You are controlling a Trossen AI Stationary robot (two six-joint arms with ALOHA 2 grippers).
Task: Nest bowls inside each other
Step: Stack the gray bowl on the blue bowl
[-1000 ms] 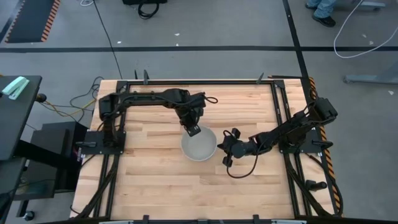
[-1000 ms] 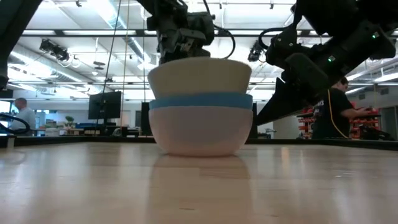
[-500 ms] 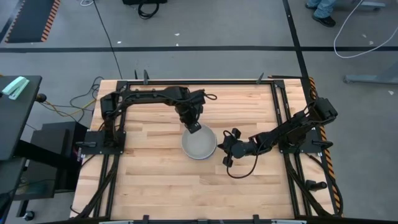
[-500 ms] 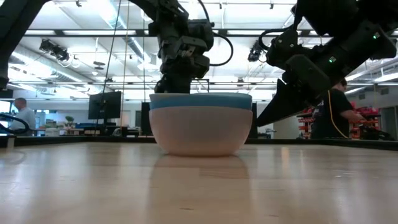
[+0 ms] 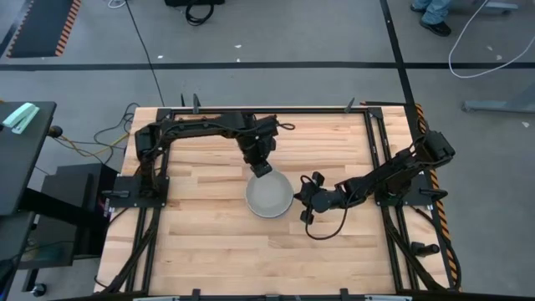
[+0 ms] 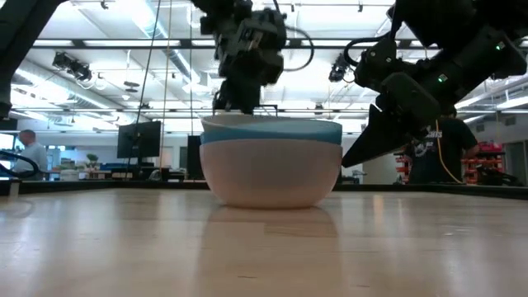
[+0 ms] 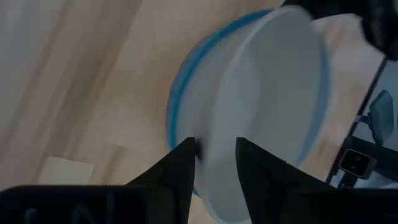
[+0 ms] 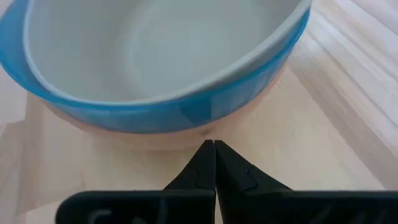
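Note:
Three bowls stand nested mid-table. The salmon-orange bowl (image 6: 271, 173) rests by its base on the wood, the blue bowl (image 6: 272, 132) sits in it, and the pale grey-white bowl (image 5: 269, 196) lies innermost, only its rim showing from the side. My left gripper (image 5: 262, 169) is open just above the stack's far rim; in its wrist view its fingers stand either side of the grey bowl's rim (image 7: 211, 134), apart from it. My right gripper (image 5: 298, 199) is shut, low at the stack's right side. My right gripper (image 8: 214, 144) points its shut fingertips slantwise down, from the table's right, at the salmon bowl's outer wall (image 8: 186, 138) in its upper half. I cannot tell whether they touch it.
Black frame rails (image 5: 376, 150) border the wooden table on all sides. Bare wood (image 5: 251, 259) lies between the stack and the near edge. Beyond the table, people stand in the room (image 6: 31, 153) (image 6: 433, 153).
My left gripper has lowered the grey-white bowl, which stood high above the blue one, until it sat nested with only its rim showing. It has then opened, let go and risen a little toward the far edge. My right gripper has kept still.

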